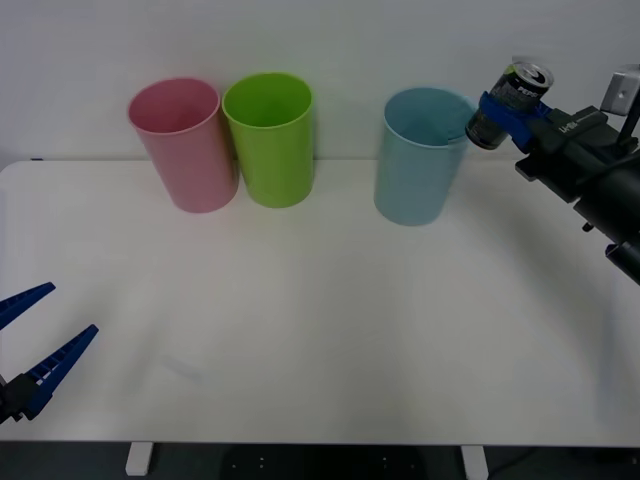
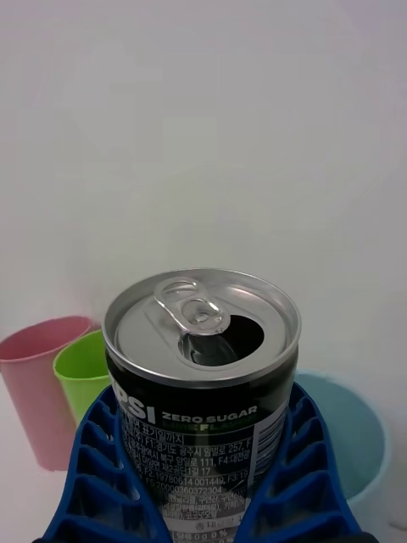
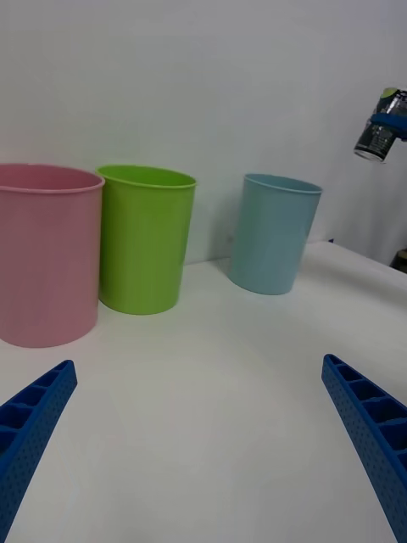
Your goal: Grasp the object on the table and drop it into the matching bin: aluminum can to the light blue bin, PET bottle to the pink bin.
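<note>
The surface (image 1: 320, 330) is a wide white tabletop with rounded corners, set against a plain pale wall. Three bins stand along its far side: the pink bin (image 1: 182, 143) and a lime green bin (image 1: 270, 137) close together on the left, the light blue bin (image 1: 417, 153) apart to the right. The right pincer (image 1: 503, 108) is raised off the surface just beside the light blue bin's rim, its blue ribbed fingers (image 2: 97, 475) clamped on the aluminum can (image 1: 510, 102). The can's long axis tilts, opened top and pull-tab upward and toward the right. The left pincer (image 1: 35, 335) is held level well above the tabletop at the near left edge, spread wide.
</note>
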Action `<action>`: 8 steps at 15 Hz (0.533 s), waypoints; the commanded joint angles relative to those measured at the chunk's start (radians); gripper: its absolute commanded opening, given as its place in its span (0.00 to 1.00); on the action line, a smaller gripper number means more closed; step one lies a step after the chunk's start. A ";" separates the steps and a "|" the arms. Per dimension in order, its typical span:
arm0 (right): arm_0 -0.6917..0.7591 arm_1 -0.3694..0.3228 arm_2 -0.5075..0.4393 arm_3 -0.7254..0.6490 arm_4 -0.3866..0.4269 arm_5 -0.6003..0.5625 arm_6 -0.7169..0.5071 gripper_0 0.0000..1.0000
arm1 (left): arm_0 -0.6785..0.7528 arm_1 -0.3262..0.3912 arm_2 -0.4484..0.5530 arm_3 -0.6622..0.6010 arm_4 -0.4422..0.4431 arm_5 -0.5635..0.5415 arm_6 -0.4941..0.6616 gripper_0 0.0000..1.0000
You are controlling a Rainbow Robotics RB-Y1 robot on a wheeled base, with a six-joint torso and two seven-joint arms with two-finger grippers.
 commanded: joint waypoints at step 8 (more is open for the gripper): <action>-0.319 0.035 -0.002 0.382 0.129 -0.089 0.024 0.00 | 0.000 0.000 0.000 0.000 0.000 0.000 0.000 1.00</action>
